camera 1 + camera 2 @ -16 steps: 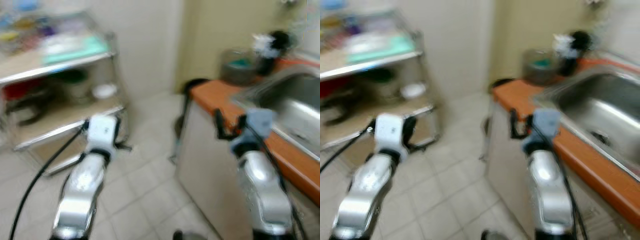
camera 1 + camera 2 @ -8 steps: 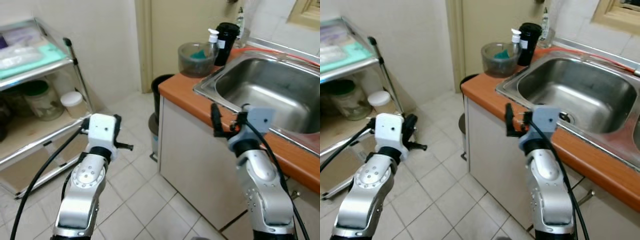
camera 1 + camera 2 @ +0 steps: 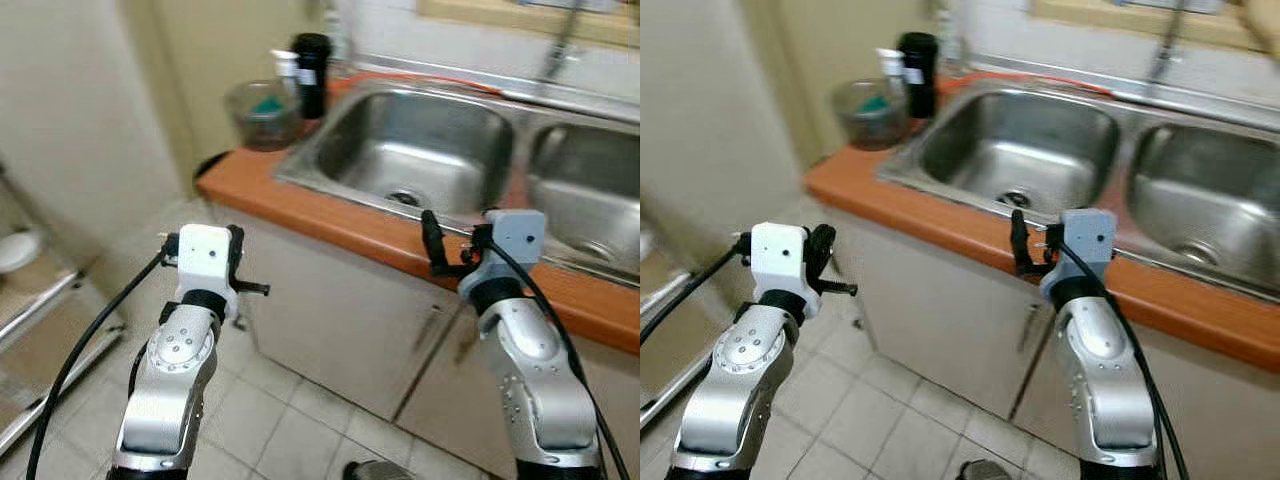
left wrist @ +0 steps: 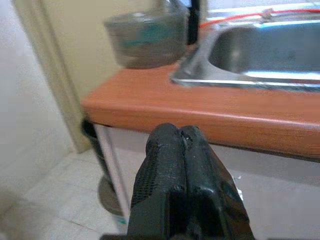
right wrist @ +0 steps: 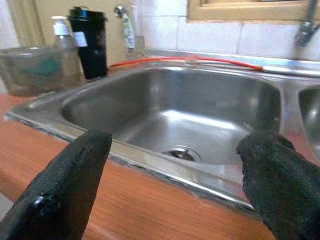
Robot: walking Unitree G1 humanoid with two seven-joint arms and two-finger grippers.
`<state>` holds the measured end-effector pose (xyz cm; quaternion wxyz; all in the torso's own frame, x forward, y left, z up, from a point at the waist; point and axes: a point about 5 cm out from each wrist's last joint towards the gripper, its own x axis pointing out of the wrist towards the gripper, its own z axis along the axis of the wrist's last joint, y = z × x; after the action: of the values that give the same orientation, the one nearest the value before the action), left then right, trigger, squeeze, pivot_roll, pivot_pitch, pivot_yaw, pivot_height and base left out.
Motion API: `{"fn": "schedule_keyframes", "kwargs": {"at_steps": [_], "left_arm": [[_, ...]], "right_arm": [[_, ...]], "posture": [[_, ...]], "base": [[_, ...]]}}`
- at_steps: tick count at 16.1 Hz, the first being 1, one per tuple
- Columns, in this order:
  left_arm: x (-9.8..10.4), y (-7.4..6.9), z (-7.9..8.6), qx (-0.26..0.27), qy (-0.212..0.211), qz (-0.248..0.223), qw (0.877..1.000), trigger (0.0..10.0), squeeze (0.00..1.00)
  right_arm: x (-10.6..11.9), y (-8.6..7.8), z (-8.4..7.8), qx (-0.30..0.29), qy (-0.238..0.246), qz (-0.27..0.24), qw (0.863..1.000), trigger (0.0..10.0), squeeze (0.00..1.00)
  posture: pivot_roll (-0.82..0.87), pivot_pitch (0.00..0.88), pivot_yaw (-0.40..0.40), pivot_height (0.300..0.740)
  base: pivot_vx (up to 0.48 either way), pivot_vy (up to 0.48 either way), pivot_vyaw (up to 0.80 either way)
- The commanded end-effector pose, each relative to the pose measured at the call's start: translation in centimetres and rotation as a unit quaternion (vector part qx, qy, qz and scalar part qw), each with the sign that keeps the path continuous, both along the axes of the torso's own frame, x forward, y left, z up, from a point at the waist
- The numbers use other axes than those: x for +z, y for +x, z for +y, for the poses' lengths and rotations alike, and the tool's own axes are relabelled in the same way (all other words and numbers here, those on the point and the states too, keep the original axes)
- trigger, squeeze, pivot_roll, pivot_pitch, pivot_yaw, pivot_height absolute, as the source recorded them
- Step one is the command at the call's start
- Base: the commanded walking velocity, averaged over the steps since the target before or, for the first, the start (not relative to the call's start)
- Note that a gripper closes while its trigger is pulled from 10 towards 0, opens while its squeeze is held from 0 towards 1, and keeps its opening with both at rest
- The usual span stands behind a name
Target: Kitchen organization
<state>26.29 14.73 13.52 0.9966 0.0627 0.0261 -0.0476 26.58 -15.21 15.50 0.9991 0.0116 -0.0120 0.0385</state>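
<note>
The head camera has swung from the shelf rack to the double sink (image 3: 420, 140). Left gripper (image 4: 180, 165) jaws clenched empty; right gripper (image 5: 175, 185) jaws released. On the orange tabletop (image 3: 300, 205), the black tumbler (image 3: 311, 60) and glass bowl (image 3: 262, 100) look rigid, slippery: grasp mid-body.

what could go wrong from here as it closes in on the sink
1. The right claw is open and above the orange counter edge; dipping lower could knock its fingers into that edge.
2. The clear bowl, pump bottle and black tumbler crowd the counter's far corner, so a sweeping arm might topple them.
3. The left claw is shut and low beside the cabinet front, and could scrape it in a turn.
</note>
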Motion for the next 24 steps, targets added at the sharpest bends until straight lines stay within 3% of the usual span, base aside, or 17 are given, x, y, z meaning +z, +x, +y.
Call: {"fn": "schedule_keyframes", "kwargs": {"at_steps": [1,24], "left_arm": [[0.16,-0.16,0.37,0.001,0.014,0.003,1.0,10.0,0.0],[-0.16,-0.7,0.69,0.019,0.007,0.008,1.0,10.0,0.0]], "right_arm": [[0.29,0.09,0.62,0.012,0.005,-0.001,1.0,10.0,1.0],[-0.07,0.36,0.89,0.03,-0.02,0.014,0.999,10.0,1.0]], "posture": [[-0.06,0.0,0.035,0.74],[-0.05,0.0,0.008,0.74]], "base": [[0.0,0.0,-0.8],[0.0,0.0,-0.8]]}}
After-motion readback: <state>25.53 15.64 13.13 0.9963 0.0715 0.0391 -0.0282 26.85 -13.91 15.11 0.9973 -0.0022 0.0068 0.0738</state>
